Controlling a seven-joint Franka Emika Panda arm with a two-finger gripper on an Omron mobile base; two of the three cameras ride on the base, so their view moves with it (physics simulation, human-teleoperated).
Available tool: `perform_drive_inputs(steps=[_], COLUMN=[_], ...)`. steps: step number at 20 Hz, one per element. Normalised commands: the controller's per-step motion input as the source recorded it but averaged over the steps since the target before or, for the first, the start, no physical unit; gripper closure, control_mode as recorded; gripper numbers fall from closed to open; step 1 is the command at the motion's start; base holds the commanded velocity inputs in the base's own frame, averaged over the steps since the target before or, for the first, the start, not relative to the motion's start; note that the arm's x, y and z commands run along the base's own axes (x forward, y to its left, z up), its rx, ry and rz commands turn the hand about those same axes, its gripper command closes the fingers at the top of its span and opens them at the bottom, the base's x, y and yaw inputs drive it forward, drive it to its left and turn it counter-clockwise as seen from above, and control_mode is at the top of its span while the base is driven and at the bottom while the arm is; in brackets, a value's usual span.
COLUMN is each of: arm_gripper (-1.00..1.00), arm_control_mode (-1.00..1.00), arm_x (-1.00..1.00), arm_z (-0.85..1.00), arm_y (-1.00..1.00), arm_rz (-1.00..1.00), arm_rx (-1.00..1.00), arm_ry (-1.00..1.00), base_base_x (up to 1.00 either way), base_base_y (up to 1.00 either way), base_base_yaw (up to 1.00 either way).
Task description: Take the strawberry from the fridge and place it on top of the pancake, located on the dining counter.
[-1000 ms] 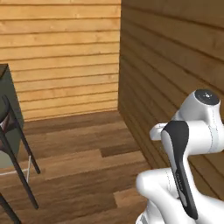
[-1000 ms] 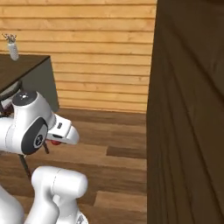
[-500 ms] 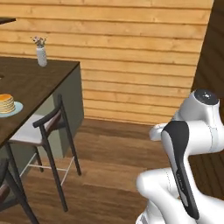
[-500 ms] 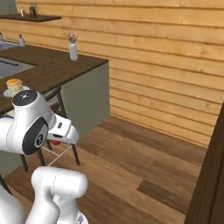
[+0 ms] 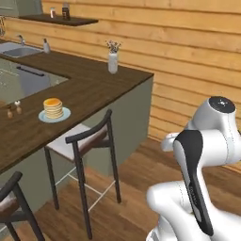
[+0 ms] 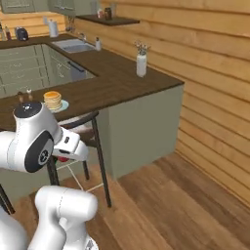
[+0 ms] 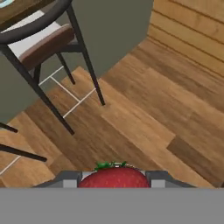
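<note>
My gripper (image 7: 114, 180) is shut on the strawberry (image 7: 114, 175), a bright red berry with green leaves, held between the two fingertips low over the wooden floor. A bit of the red strawberry (image 6: 62, 159) shows under my hand in the right base view. The pancake (image 5: 52, 108) is a small stack on a light blue plate (image 5: 64, 115) on the dining counter (image 5: 94, 89), ahead and to my left. The same pancake (image 6: 52, 99) stands on the dining counter (image 6: 114, 78) just behind my arm. The fridge is out of view.
A black-legged stool (image 5: 89, 136) with a white seat stands against the counter between me and the pancake; that stool (image 7: 39, 35) is at the hand view's top left. A second stool (image 5: 12, 197) is nearer. A white vase (image 5: 112, 61) stands on the counter's end. Salt and pepper shakers (image 5: 14, 109) are near the plate.
The whole picture has swung: the base has turned, bringing the dining counter, stools and pancake into view from the left. The arm's pose is the same, and the gripper stays shut.
</note>
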Motion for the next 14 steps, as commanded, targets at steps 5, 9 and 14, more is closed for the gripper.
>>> perform_drive_inputs(steps=[5, 9, 14], arm_gripper=[1.0, 1.0, 1.0], arm_control_mode=[1.0, 1.0, 1.0], arm_x=[0.0, 0.0, 0.0], arm_z=[0.0, 0.0, 0.0], arm_y=[0.0, 0.0, 0.0], arm_rz=[0.0, 0.0, 0.0], arm_rx=[0.0, 0.0, 0.0], arm_ry=[0.0, 0.0, 0.0], base_base_x=[0.97, 0.76, 0.54], base_base_y=[-0.32, -0.43, -0.63], base_base_yaw=[0.83, 0.83, 0.6])
